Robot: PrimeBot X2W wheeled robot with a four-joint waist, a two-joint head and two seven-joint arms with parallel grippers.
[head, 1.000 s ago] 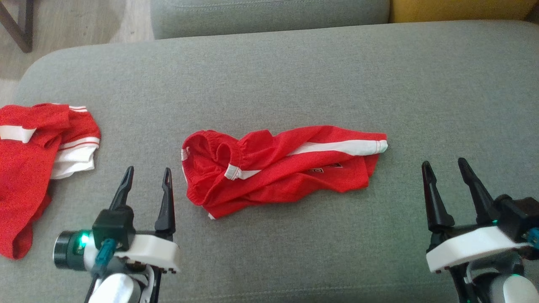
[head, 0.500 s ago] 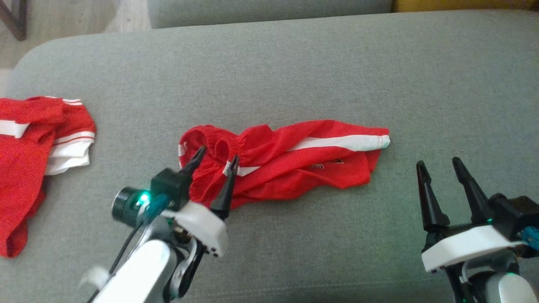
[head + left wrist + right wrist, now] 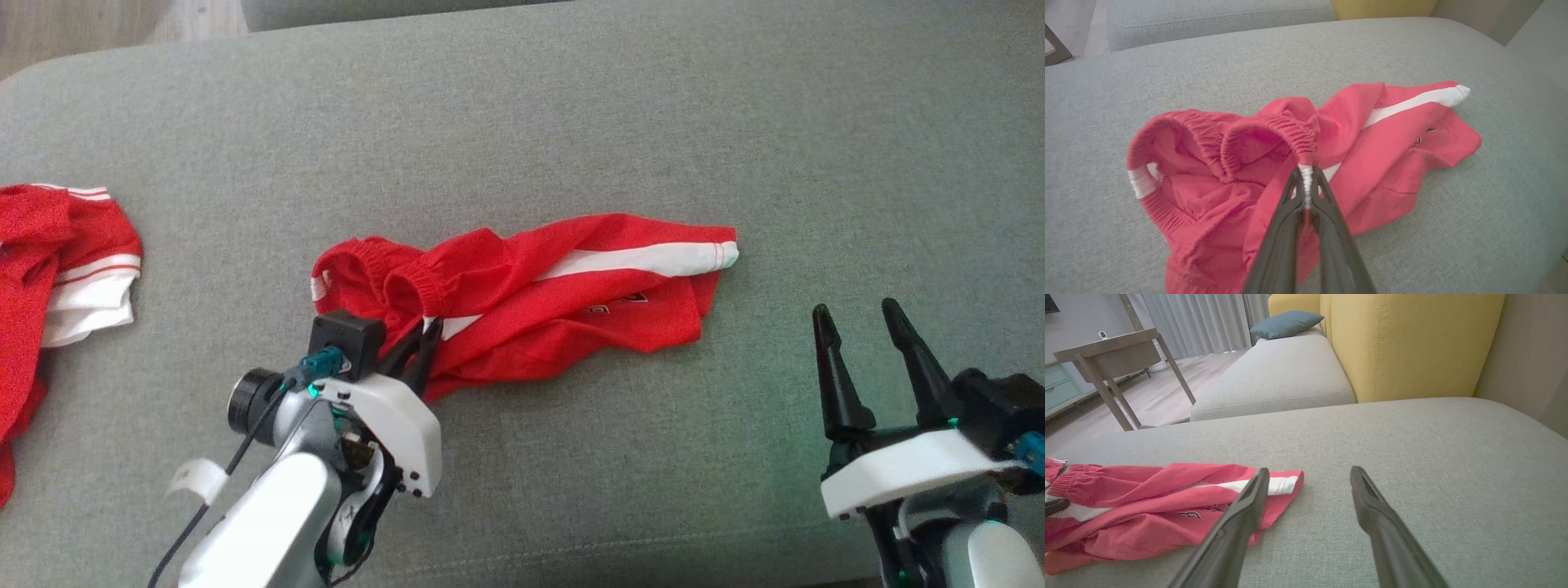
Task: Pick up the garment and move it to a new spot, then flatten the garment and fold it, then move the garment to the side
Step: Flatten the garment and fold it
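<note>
Item: red garment (image 3: pixel 555 294), shorts with a white side stripe, crumpled, lying mid-seat on a grey sofa cushion (image 3: pixel 571 122). The long axis runs left to right across the head view. The elastic waistband end points to the robot's left, the white-striped hem end to its right. The left gripper (image 3: pixel 423 331) has its fingers pinched together on the waistband at its white band. The right gripper (image 3: pixel 855 309) has its fingers spread wide, near the hem end but apart from it. A second red-and-white cloth (image 3: pixel 65 278) lies far left, well apart.

Grey cushion (image 3: pixel 571 122), red shorts (image 3: pixel 531 306), second garment (image 3: pixel 49 269)
</note>
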